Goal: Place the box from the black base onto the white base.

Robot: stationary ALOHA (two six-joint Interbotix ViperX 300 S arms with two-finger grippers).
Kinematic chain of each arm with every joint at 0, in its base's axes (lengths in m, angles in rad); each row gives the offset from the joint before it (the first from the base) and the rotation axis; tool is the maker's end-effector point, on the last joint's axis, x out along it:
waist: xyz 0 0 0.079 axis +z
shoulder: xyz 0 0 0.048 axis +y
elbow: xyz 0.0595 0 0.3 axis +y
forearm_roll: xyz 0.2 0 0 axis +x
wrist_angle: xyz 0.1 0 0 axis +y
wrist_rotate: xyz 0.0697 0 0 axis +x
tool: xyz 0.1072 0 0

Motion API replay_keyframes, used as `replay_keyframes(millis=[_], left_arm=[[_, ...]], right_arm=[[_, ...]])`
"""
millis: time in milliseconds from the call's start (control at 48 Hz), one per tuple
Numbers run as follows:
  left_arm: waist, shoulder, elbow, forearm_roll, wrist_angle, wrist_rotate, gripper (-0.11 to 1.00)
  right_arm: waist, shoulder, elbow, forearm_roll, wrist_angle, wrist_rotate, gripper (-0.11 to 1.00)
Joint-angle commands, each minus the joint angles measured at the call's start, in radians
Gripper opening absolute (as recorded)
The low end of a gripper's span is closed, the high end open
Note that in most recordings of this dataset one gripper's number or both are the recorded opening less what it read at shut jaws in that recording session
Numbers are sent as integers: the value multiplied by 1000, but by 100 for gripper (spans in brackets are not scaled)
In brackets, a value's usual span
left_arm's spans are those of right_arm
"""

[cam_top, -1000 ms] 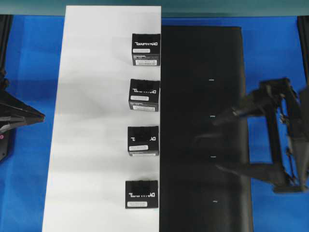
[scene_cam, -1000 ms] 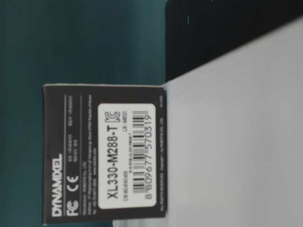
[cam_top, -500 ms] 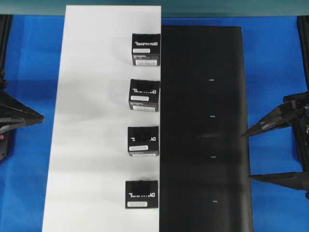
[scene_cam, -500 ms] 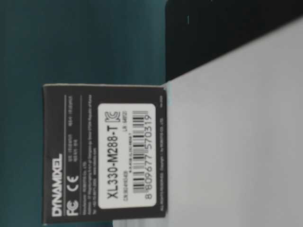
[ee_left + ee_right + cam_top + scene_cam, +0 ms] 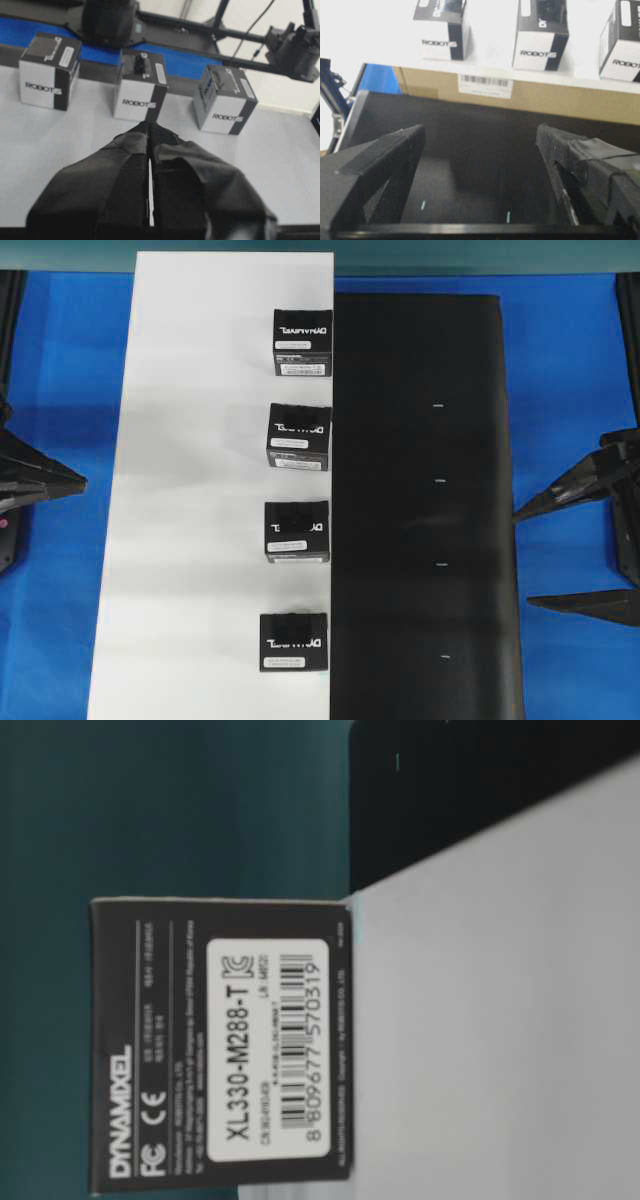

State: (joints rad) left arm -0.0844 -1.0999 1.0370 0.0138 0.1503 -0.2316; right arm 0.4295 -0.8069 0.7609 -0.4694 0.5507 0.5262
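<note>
Seen from overhead, four boxes stand in a column on the white base (image 5: 200, 490), all close to its right edge where it meets the black base (image 5: 420, 500). The top box (image 5: 302, 342) sits near the far end, the second box (image 5: 299, 437) and third box (image 5: 297, 531) follow below it, and the bottom box (image 5: 294, 642) is nearest the lower edge of the view. Each is black with white lettering and a pale label strip. The black base carries only a line of tiny pale marks (image 5: 437, 481) down its middle; no box rests on it. Both sheets lie on the blue surface (image 5: 570, 360).

The right end effector (image 5: 580, 550) sits at the right side, over the blue surface just beside the black base's right edge, its two fingers spread wide with nothing between them. Its wrist camera looks across the black sheet toward three of the boxes on the white sheet, with a brown cardboard edge (image 5: 530, 97) showing beneath the white one.

The left end effector (image 5: 78, 481) is at the far left over the blue surface, apart from the white base. In its wrist view the fingers (image 5: 132, 170) are pressed together, pinching nothing, and point toward the boxes.

The table-level view is filled by one box's label side (image 5: 220, 1045), standing on the white sheet.
</note>
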Motion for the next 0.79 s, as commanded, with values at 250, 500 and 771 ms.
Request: replay_keyframes(millis=[250,500,771], left_arm=[[-2,5,-29,3,-5,0,-2],[-2,5,-31,3,-5,0,-2],[-2,5,-31,3,-3,-2,-2]], right_arm=[[2,-6,21,15,-20,9,98],[2,-8,41,17,-109,34,98],[-6,-23,95,17,-327,41,98]])
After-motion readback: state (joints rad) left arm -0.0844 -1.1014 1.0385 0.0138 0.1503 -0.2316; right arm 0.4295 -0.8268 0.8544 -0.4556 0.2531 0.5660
